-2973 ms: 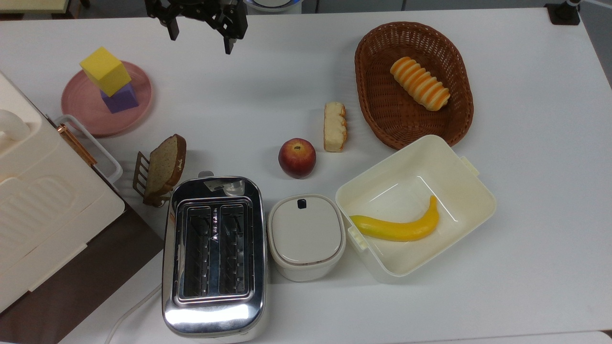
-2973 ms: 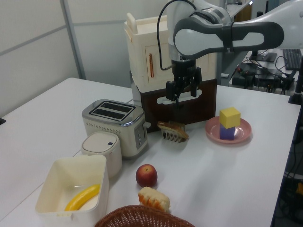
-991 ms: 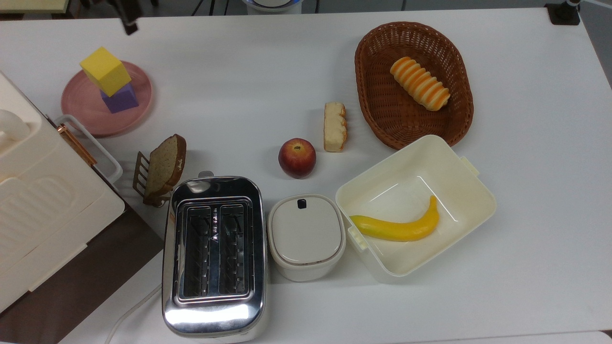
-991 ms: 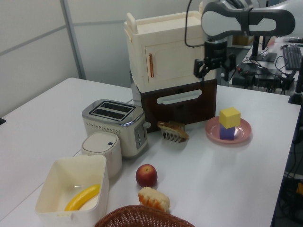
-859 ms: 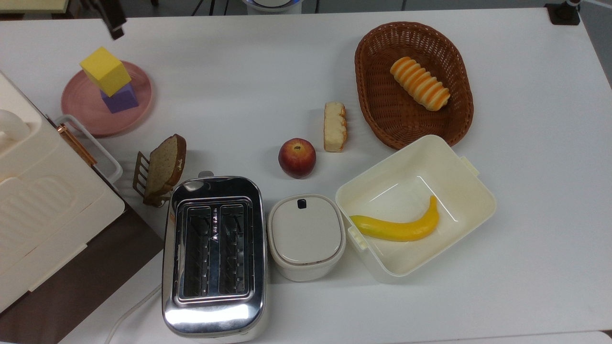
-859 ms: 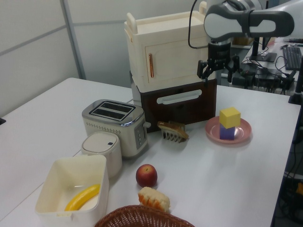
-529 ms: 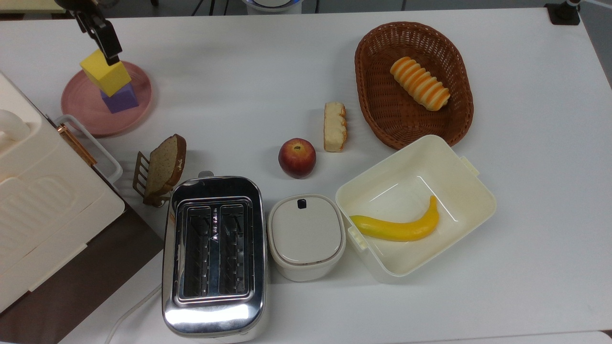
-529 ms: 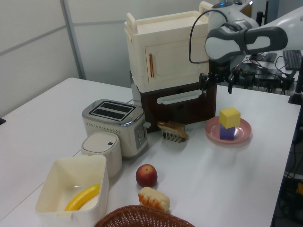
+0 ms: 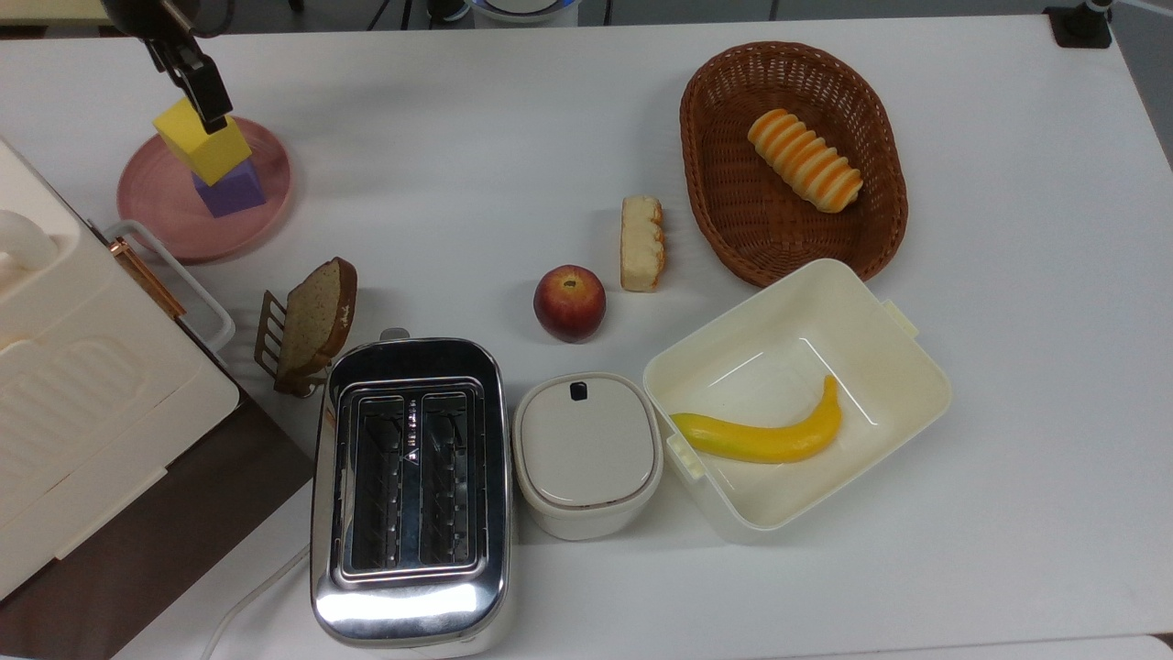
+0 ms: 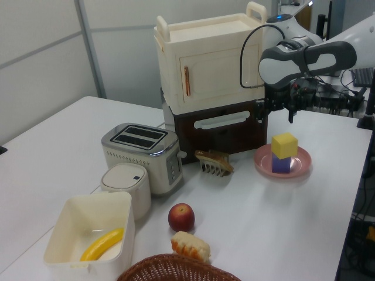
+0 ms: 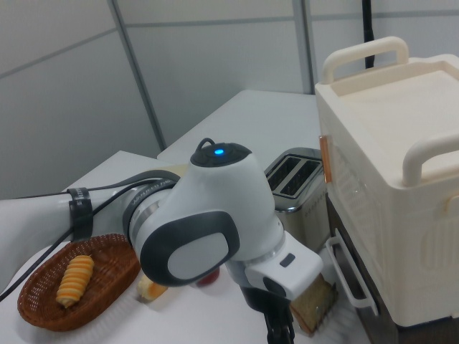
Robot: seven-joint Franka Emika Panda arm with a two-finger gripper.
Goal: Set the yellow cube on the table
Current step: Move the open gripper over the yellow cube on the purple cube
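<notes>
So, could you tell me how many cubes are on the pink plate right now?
2. The yellow cube sits stacked on the purple cube, which rests on the pink plate at the top view's left. None seems hidden.

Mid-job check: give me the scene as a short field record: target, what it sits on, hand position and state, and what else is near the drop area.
target: yellow cube, not yet grasped
support: stacked on the purple cube, which sits on the pink plate
hand: open hand above the yellow cube, not touching it in the left view
table: white table, bare stretch on the plate's right in the top view
nearby: bread slice in rack, toaster, apple
</notes>
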